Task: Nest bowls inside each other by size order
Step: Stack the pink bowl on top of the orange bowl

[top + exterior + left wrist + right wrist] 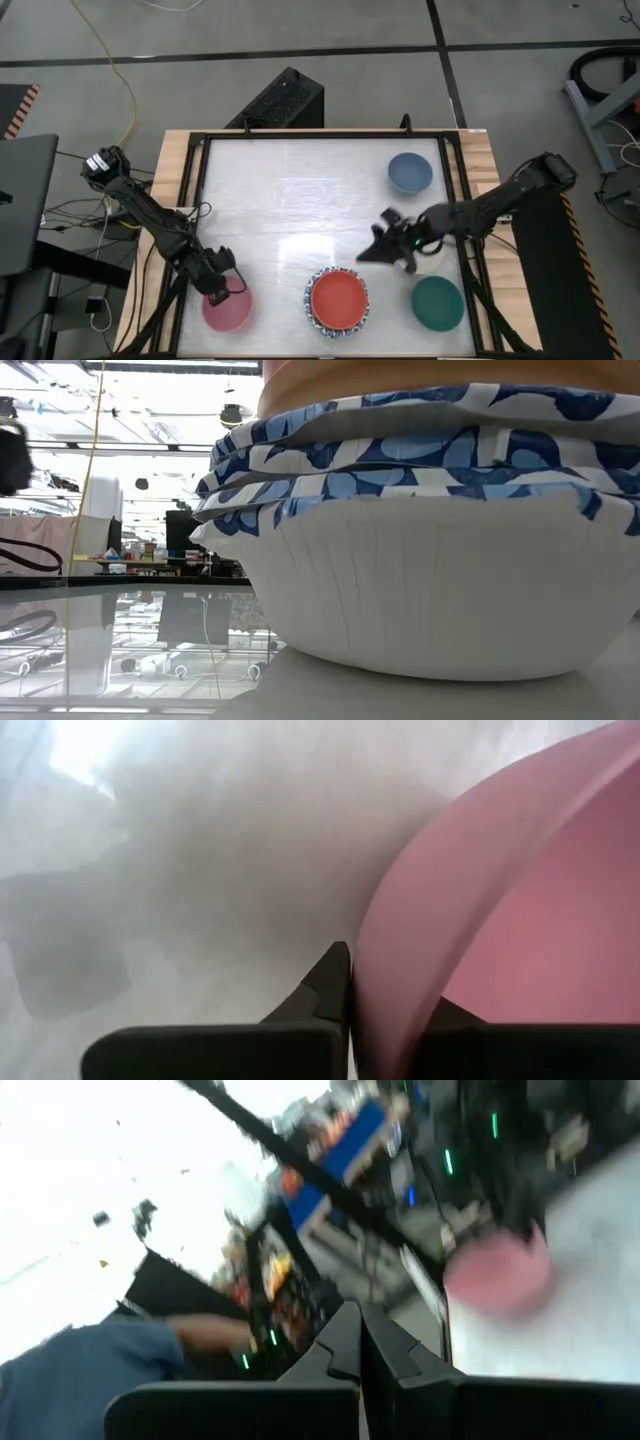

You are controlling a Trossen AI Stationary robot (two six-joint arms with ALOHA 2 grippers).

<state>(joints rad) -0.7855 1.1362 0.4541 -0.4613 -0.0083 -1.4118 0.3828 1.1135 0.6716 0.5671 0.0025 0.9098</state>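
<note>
Left gripper (222, 290): clamped on the rim of the pink bowl (228, 308), one finger (325, 985) outside the wall, the other inside; bowl sits at the near-left corner of the table (290, 200).
Right gripper (372, 254): fingers pressed together, holding nothing, raised over the middle of the table, just right of centre, well apart from any bowl.
Stack of bowls (338, 301): near edge, centre; white bowls with blue patterned rims (420, 450) nested one in another, a red bowl (338, 297) seated on top. At table height the stack fills most of the sight line.
Teal bowl (437, 302): near-right corner, alone, right of the stack.
Blue bowl (410, 172): far right of the table, alone.
Pink bowl as seen from the right wrist (497, 1272): blurred, across the table.
</note>
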